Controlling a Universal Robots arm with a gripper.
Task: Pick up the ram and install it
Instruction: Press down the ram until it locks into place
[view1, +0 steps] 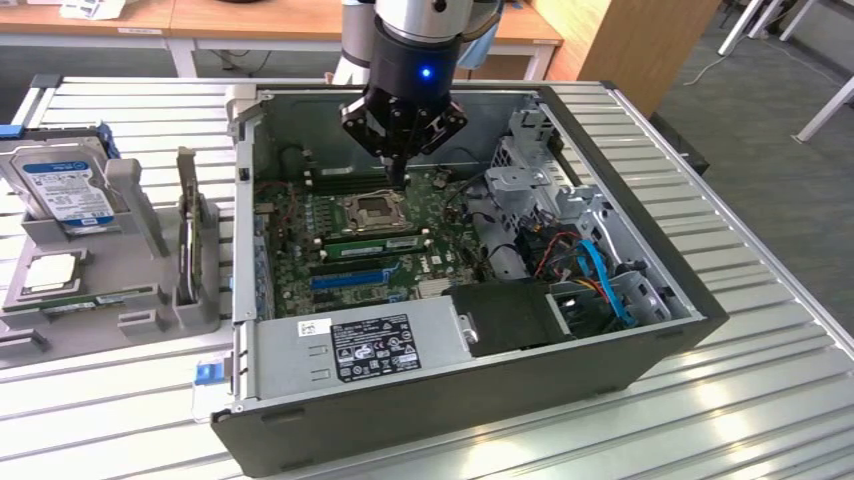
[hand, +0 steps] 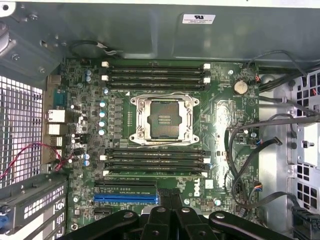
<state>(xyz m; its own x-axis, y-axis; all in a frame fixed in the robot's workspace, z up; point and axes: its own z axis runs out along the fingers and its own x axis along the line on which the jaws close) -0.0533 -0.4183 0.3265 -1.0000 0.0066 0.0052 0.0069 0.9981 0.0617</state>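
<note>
Standing on edge in a memory slot, the ram (view1: 375, 240) (hand: 156, 173) shows as a long green strip on the motherboard (view1: 287, 240) (hand: 220, 120). It sits in the bank of slots on the near side of the CPU socket (view1: 370, 210) (hand: 164, 119), in the slot of that bank farthest from the socket. Nothing grips it.

The gripper (view1: 398, 176) (hand: 167, 202) hangs inside the open computer case (view1: 467, 410). It is over the near part of the board, just near of the CPU socket and above the ram's bank of slots. Its fingers are closed together with nothing between them.

A second bank of memory slots (hand: 155, 72) lies on the far side of the socket. A blue expansion slot (view1: 354, 281) (hand: 125, 198) lies near of the ram, parallel to it. A coin cell battery (hand: 240, 86) sits on the board beside the far bank.

The power supply (view1: 360, 345) with its black label fills the near corner of the case. Blue cables (view1: 603, 275) run along the drive bays at the exterior view's right.

Outside the case, at the exterior view's left, a grey parts holder (view1: 127, 200) stands on the slatted metal table (view1: 747, 400). It carries a blue-labelled hard drive (view1: 60, 190), and a square silver processor chip (view1: 47, 272) lies near of it.
</note>
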